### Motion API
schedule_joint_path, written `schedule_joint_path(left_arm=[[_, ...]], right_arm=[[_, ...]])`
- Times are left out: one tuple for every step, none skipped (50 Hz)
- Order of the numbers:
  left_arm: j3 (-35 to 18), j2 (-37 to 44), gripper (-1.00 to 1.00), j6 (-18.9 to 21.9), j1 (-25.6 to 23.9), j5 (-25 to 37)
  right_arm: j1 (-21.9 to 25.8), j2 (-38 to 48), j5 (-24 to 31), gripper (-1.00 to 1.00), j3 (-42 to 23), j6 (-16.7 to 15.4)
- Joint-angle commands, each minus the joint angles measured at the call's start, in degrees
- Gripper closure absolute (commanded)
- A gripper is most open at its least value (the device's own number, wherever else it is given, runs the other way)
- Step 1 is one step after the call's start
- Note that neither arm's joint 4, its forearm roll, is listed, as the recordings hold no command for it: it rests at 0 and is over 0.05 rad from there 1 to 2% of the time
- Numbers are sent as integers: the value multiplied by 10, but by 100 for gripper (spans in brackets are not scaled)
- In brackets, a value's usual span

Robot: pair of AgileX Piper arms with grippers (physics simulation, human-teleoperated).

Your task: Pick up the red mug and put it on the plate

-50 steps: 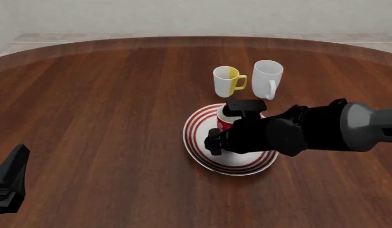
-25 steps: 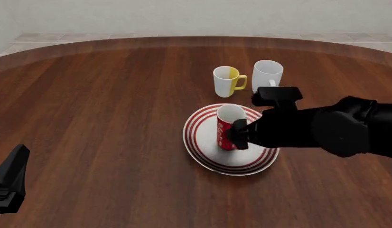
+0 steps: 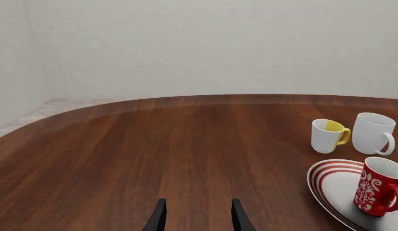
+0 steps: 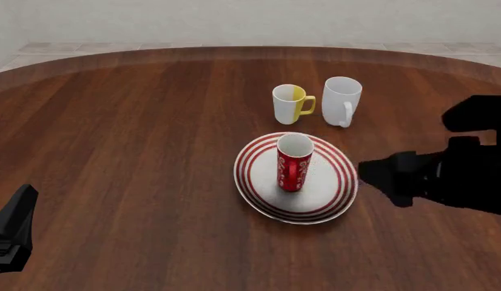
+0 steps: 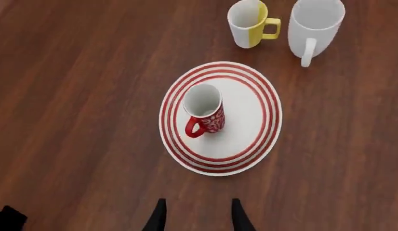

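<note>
I see the red mug (image 4: pixel 295 162) standing upright on the plate (image 4: pixel 335 200), so the placing looks done. My right hand (image 5: pixel 195 216) is spread open, empty, clear of the plate; my left hand (image 3: pixel 196 217) is open, empty, idle over the worktop (image 4: pixel 137 139).

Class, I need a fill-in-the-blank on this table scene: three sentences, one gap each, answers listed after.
1. The red mug stands upright on the ____.
2. Beyond the plate, the mug left of the plain white mug is white and ____.
3. The right gripper holds ____.

Missing words: plate; yellow; nothing
</note>
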Motion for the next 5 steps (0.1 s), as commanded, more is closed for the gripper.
schedule_joint_path(left_arm=[[0, 0, -100, 0, 0, 0], [0, 0, -100, 0, 0, 0], [0, 0, -100, 0, 0, 0], [0, 0, -100, 0, 0, 0], [0, 0, -100, 0, 0, 0]], right_arm=[[-9, -157, 127, -100, -38, -20], [-8, -165, 138, -100, -46, -18], [-7, -173, 144, -100, -52, -21], [-12, -186, 157, -100, -57, -25], [-11, -199, 170, -100, -62, -23]])
